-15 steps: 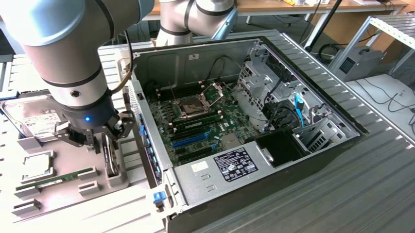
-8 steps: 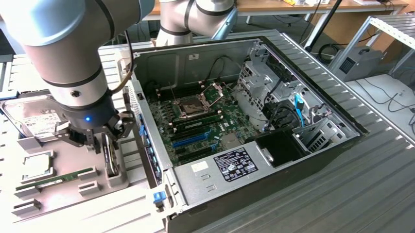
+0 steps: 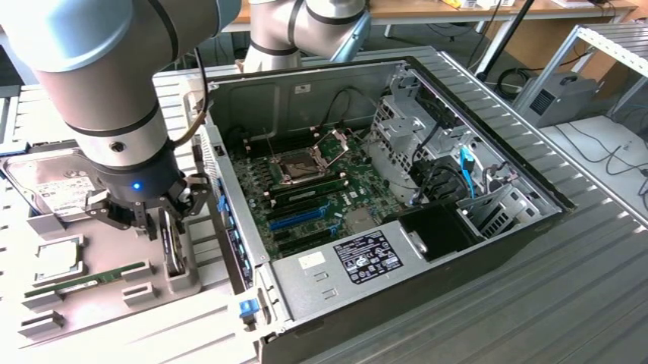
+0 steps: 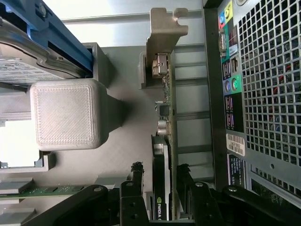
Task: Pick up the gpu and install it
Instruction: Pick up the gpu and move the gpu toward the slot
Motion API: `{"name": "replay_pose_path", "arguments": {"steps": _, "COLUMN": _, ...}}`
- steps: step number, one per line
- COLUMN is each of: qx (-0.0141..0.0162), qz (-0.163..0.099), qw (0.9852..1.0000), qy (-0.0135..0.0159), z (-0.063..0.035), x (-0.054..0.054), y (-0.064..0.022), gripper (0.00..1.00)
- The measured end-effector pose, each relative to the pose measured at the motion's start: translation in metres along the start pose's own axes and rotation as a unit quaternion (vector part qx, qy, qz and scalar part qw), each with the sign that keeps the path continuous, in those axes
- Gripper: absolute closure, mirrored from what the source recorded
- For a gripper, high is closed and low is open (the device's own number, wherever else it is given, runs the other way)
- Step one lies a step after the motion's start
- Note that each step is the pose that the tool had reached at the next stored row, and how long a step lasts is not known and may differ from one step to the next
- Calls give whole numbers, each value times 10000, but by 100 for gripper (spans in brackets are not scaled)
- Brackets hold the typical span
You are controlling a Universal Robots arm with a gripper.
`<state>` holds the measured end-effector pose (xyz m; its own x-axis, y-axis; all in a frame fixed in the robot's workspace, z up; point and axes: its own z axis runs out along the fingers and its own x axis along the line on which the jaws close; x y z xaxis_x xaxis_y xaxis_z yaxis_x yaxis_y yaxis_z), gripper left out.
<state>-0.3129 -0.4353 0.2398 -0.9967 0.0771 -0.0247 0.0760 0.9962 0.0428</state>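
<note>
The gripper [image 4: 160, 168], jaws wide and holding nothing, straddles the edge-standing gpu [image 4: 165, 113]; an off-centre close could tip it sideways.

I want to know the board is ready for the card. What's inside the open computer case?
A green motherboard with an open CPU socket and blue slots, plus a drive cage. Whatever lies beneath the cage is covered.

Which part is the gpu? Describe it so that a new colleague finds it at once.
Find the open computer case; beside it, on the exterior view's left, lies a grey parts holder. The gpu stands on its edge there, between the open fingers of the hand. Unlike the flat hard drive, it is upright, with a silver end bracket.
</note>
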Motion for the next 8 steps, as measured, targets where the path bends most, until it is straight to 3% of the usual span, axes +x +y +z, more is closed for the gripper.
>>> {"name": "replay_pose_path", "arguments": {"steps": 5, "qx": 0, "qz": 0, "qw": 10000, "qy": 0, "z": 0, "x": 0, "y": 0, "gripper": 59}}
{"name": "replay_pose_path", "arguments": {"steps": 6, "qx": 0, "qz": 0, "qw": 10000, "qy": 0, "z": 0, "x": 0, "y": 0, "gripper": 67}}
{"name": "replay_pose_path", "arguments": {"steps": 8, "qx": 0, "qz": 0, "qw": 10000, "qy": 0, "z": 0, "x": 0, "y": 0, "gripper": 67}}
